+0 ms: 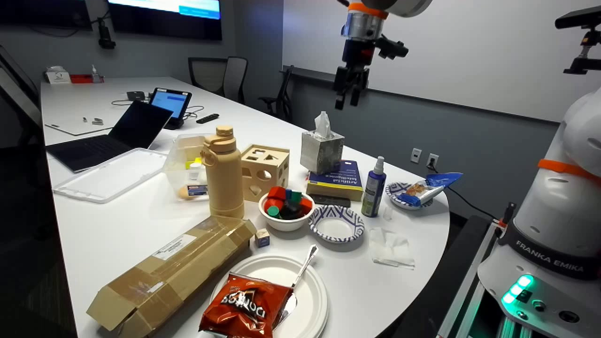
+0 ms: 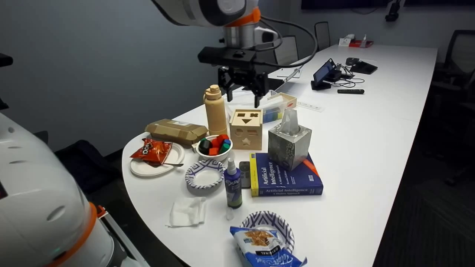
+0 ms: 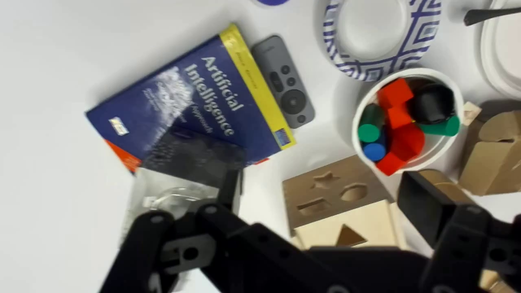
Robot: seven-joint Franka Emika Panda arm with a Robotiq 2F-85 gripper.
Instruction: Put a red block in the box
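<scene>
Several red blocks lie among green, blue and black pieces in a white bowl [image 1: 287, 226]; a red block shows in both exterior views [image 1: 277, 193] [image 2: 222, 138] and the wrist view [image 3: 395, 93]. The pale wooden box [image 1: 265, 174] with shape cut-outs stands beside the bowl, upright on the table; it also shows in an exterior view [image 2: 246, 135] and the wrist view [image 3: 325, 219]. My gripper [image 1: 347, 100] is open and empty, high above the table; in the wrist view [image 3: 325, 193] its fingers are wide apart with the box seen between them.
A tan bottle [image 1: 225, 178] and a cardboard carton [image 1: 178, 267] stand near the bowl and box. A tissue box [image 2: 289, 144] sits on a thick book [image 2: 285, 181]. A spray bottle [image 2: 233, 185], patterned bowl [image 2: 205, 174] and plastic bin [image 1: 188, 162] are around them.
</scene>
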